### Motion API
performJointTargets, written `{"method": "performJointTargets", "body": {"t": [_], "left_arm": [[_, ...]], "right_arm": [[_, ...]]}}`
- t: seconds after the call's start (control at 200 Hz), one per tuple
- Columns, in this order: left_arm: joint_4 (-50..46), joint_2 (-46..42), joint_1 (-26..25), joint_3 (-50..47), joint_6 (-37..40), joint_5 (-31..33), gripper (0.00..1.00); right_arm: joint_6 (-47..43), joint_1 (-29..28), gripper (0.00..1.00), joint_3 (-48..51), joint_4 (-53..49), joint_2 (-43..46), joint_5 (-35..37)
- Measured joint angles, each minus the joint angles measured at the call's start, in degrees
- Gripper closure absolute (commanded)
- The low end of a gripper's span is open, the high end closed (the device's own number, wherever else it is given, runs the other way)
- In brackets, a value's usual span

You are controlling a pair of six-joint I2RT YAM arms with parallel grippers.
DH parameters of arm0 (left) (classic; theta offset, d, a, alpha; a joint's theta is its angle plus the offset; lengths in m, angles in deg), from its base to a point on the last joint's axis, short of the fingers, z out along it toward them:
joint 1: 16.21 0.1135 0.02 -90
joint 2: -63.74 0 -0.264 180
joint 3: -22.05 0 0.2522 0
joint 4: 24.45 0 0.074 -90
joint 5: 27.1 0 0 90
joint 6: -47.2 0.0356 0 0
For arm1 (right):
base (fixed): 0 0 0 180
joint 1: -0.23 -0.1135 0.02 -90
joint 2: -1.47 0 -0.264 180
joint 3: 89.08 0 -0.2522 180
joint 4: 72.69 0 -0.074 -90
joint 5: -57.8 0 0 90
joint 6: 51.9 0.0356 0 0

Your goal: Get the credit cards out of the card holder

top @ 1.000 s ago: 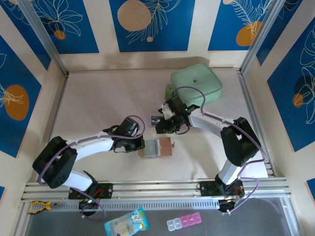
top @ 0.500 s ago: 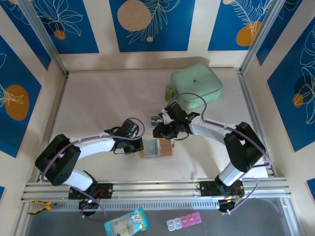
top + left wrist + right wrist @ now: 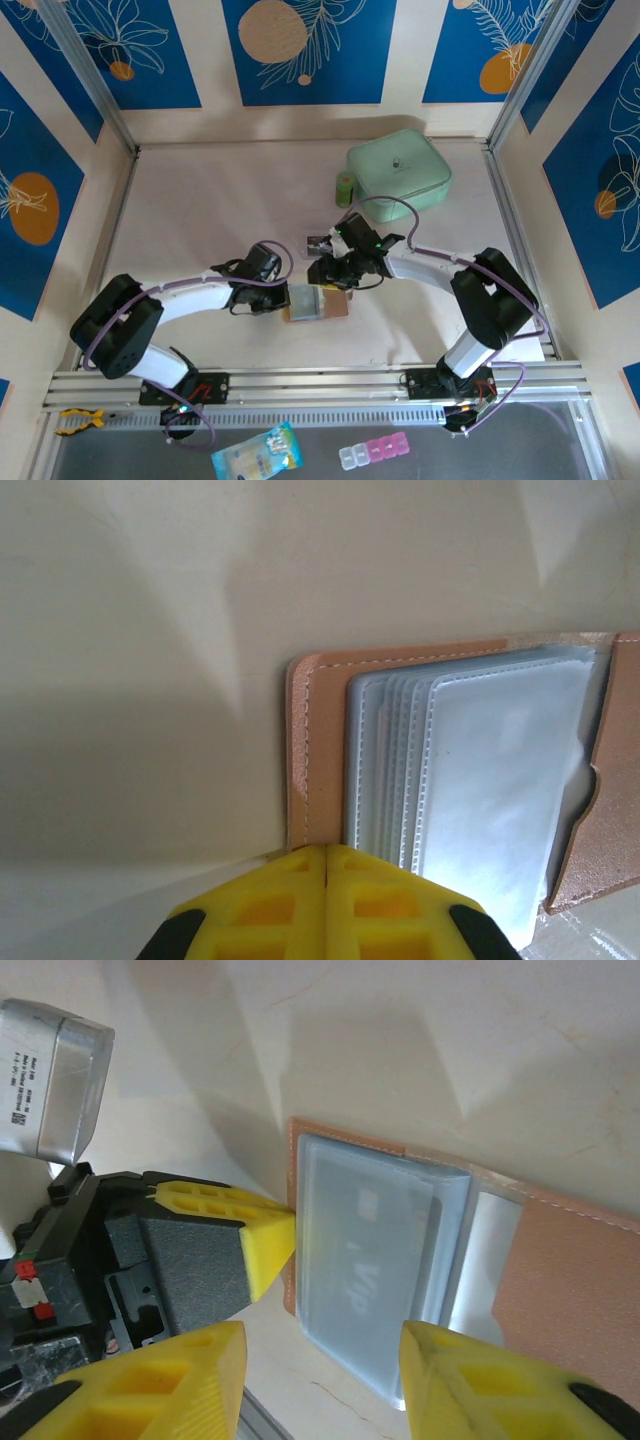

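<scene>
Your right gripper (image 3: 325, 274) has dropped from beside the card holder (image 3: 318, 302) to hang over its far edge, and its jaws have spread to a middling gap with nothing between them. From the right wrist, the right gripper (image 3: 322, 1345) has its ribbed yellow fingers (image 3: 190, 1370) on either side of a stack of frosted plastic sleeves (image 3: 370, 1250). The holder (image 3: 560, 1280) lies spread flat under it, tan and leather-like, with pale stitching along a rounded rim.

Your left gripper (image 3: 283, 298) is closed, finger against finger. Its yellow tip (image 3: 265, 1245) meets the holder's tan edge. From the left wrist, the left gripper (image 3: 325, 880) sits at the corner of the holder (image 3: 315, 750). The sleeves (image 3: 500, 770) fan out just ahead, each with a stitched border.

Faint print shows through the top sleeve, but you cannot make out the credit cards themselves. A small flat dark piece (image 3: 316, 243) lies just beyond the right gripper, too small to identify. The holder's far flap is cut off in both wrist views.
</scene>
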Motion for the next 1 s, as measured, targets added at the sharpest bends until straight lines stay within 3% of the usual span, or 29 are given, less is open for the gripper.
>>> {"method": "performJointTargets", "body": {"t": [1.0], "left_arm": [[-1.1,-0.5,0.0,0.0,0.0,1.4,0.98]], "right_arm": [[4.0,-1.4,0.56,0.9,4.7,-3.6,-3.9]]}}
